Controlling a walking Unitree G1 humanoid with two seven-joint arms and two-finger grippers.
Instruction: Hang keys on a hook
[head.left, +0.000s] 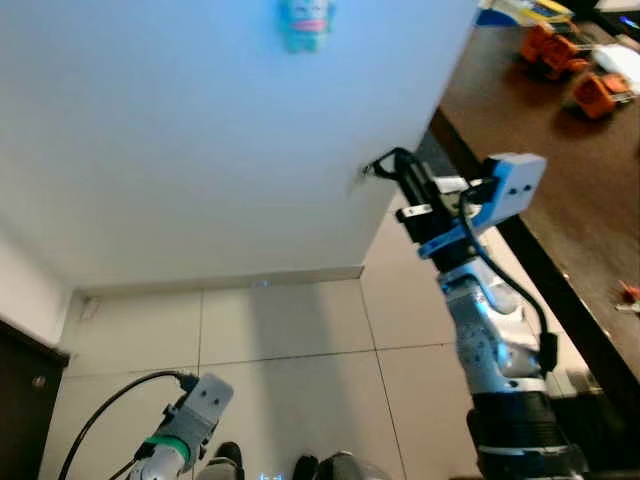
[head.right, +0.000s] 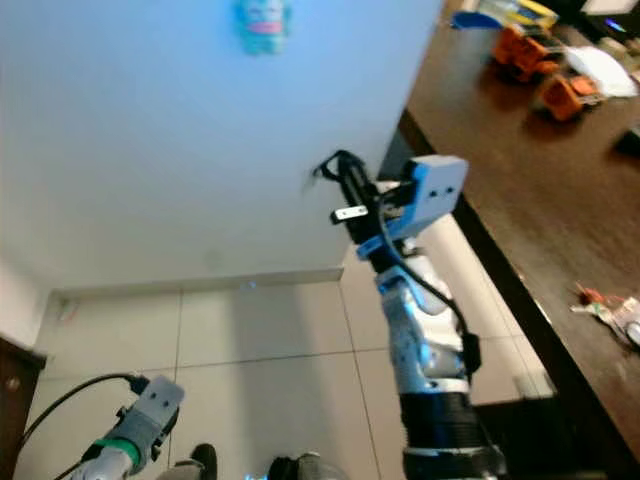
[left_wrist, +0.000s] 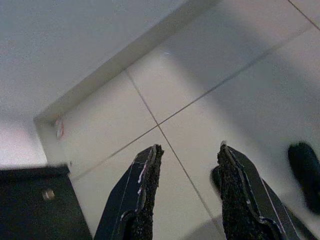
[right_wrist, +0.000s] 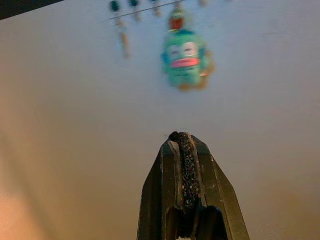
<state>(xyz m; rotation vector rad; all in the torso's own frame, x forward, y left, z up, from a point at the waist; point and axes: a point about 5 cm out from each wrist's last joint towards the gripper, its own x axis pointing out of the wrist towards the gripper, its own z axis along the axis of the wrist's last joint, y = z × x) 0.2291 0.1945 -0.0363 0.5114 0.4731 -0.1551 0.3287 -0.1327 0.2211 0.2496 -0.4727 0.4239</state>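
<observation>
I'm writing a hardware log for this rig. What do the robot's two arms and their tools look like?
Right arm: silver segments, black ribbed cuff low down, a light-blue block at the wrist, a black cable looping alongside. Right tool: two long black fingers with rough, gritty pads. Left arm: grey wrist housing, green band, black cable. Left tool: two matching black fingers with textured pads.

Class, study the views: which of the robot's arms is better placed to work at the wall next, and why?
Right. The right gripper is raised, fingers shut, close to the white wall below the teal figure. The left gripper hangs low, open, over the floor tiles.
</observation>
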